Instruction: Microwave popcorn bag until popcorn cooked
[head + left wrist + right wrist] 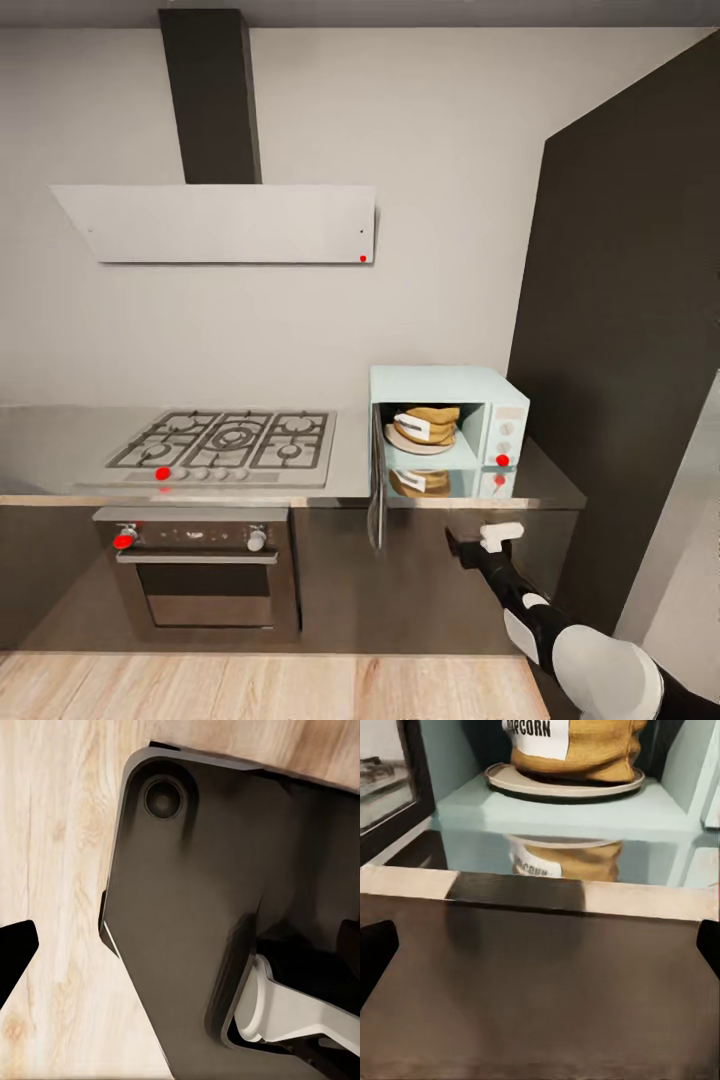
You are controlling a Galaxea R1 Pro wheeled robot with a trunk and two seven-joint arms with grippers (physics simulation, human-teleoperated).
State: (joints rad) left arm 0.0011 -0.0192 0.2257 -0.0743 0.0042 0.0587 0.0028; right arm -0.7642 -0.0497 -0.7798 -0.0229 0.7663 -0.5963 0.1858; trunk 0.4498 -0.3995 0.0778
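The right pincer (478,545) hangs nearest, below the counter (60,440) edge in front of the dark cabinets, fingers spread apart and empty. Just beyond it the microwave (448,385) sits on the counter with its door (377,490) swung open. Inside, the popcorn bag (577,750) rests on the round plate (562,787). The left pincer holds nothing.

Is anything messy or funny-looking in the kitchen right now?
Nothing is spilled or broken. The only unfinished thing: the microwave door hangs open, with the popcorn bag sitting upright on the plate inside.
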